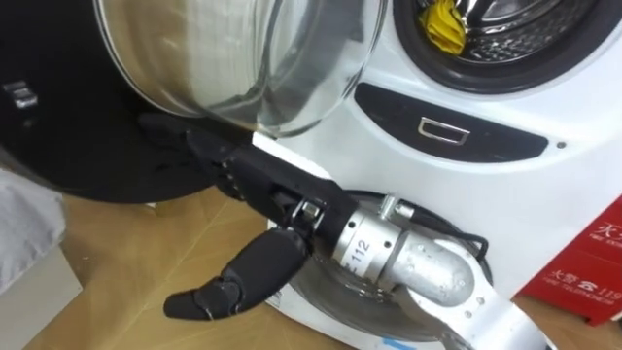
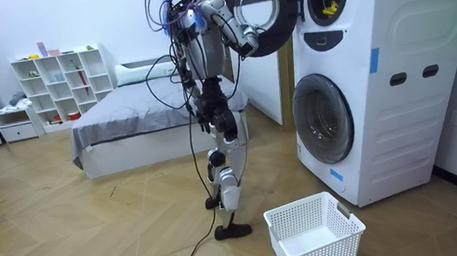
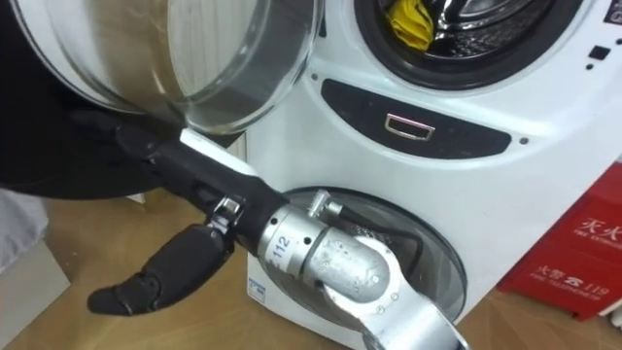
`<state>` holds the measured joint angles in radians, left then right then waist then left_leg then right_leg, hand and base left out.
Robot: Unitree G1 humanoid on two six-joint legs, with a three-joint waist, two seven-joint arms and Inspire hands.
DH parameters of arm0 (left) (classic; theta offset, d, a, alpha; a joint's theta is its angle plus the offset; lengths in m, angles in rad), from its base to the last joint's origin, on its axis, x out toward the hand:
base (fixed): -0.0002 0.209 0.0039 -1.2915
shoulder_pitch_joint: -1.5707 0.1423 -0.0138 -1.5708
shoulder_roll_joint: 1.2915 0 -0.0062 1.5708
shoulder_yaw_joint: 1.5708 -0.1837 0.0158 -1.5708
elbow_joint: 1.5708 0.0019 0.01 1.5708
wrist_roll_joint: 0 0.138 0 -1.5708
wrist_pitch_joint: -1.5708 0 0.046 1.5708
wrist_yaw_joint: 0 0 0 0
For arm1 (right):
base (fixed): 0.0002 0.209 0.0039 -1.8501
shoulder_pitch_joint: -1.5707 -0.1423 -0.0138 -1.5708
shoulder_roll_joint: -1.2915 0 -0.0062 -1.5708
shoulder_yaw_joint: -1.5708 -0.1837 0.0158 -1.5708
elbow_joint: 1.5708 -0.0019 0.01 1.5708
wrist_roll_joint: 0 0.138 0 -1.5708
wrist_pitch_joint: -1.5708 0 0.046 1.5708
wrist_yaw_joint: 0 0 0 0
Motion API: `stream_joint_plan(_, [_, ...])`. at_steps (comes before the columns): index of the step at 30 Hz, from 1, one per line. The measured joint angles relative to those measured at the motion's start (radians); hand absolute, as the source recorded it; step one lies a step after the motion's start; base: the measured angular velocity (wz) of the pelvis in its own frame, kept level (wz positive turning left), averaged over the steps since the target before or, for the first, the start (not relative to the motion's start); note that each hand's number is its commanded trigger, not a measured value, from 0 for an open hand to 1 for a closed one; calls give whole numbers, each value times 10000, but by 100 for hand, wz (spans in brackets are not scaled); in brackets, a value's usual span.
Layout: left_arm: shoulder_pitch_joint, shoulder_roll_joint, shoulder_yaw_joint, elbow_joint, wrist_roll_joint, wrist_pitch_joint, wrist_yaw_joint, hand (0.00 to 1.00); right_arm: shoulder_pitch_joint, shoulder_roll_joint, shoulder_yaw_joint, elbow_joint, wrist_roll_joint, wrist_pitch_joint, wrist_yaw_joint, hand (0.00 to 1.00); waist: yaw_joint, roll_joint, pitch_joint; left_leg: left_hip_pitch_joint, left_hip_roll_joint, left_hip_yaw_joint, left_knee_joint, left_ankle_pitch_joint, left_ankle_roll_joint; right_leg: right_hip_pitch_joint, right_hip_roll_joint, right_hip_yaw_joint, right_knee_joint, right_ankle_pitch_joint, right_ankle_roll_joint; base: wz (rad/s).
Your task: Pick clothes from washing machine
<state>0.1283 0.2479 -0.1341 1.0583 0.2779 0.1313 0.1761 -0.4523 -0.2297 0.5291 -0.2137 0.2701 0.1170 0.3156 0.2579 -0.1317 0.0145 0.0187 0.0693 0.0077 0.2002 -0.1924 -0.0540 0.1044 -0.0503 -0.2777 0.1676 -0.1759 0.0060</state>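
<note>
**Washer door keeps its secrets**

Up in the upper drum [image 1: 525, 34] there's the yellow cloth [image 1: 444, 23], and the top edge slices it right off, so its full shape can't be told. The open door [image 1: 68, 126] runs out at the top and left. The right hand [image 1: 277, 185] goes straight-fingered under the glass bowl [image 1: 243, 68], its tips melting into the dark rim, contact unclear. The forearm covers much of the lower door [image 3: 432, 258].
</note>
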Motion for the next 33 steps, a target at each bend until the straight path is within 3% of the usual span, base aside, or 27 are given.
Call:
stream_joint_plan(10, [3, -34, 180, -2, -2, 135, -101, 0, -84, -105, -9, 46, 4, 69, -93, 0, -79, 11, 7, -81, -17, -86, 141, -2, 0, 22, 0, -11, 5, 0, 0, 2])
stream_joint_plan(16, [-16, -11, 380, -10, -4, 130, -101, 0, 797, -716, -372, 29, -62, 68, -132, 0, -433, 196, 79, -149, -48, -111, 219, -6, 5, 7, -22, 18, 7, 1, 1, 1])
stream_joint_plan(19, [32, -17, 535, -4, -5, 107, -101, 0, 1525, -1162, -895, 28, -237, 68, -120, 0, -612, 388, 35, -109, -48, -35, 200, 0, 10, -16, -28, 53, 9, 2, 2, -9])
stream_joint_plan(21, [77, -52, 525, -7, -7, 107, -101, 0, 1999, -1384, -1196, 22, -234, 68, -139, 0, -715, 533, -61, -32, -43, 144, 154, 3, 16, -30, -41, 188, 10, 2, 2, -19])
stream_joint_plan(24, [88, -36, 521, 3, -15, 115, -76, 0, 2150, -1557, -1238, 19, -206, 69, -152, 0, -1061, 687, -137, 68, -44, 239, 28, 28, 40, -44, -52, 304, 18, 2, 2, -11])
stream_joint_plan(29, [83, -31, 516, -27, -14, -52, 95, 0, 2392, -1672, -1596, 30, 5, 35, -178, 0, -1374, 513, -230, 174, -45, 243, 15, 28, 42, 47, -52, 417, 20, 2, 2, -1])
stream_joint_plan(31, [102, -18, 516, -14, -16, -97, 108, 0, 2601, -1666, -1635, 169, -24, 24, -196, 0, -1422, 450, -138, 342, -46, 243, -13, 28, 43, 219, -50, 470, 6, 2, 2, 0])
stream_joint_plan(33, [110, -9, 507, -15, -16, -127, 117, 0, 3213, -1661, -1659, 371, -146, 18, -151, 0, -1437, 275, -124, 430, -49, 235, -13, 22, 48, 330, -47, 528, 6, 2, 2, 4])
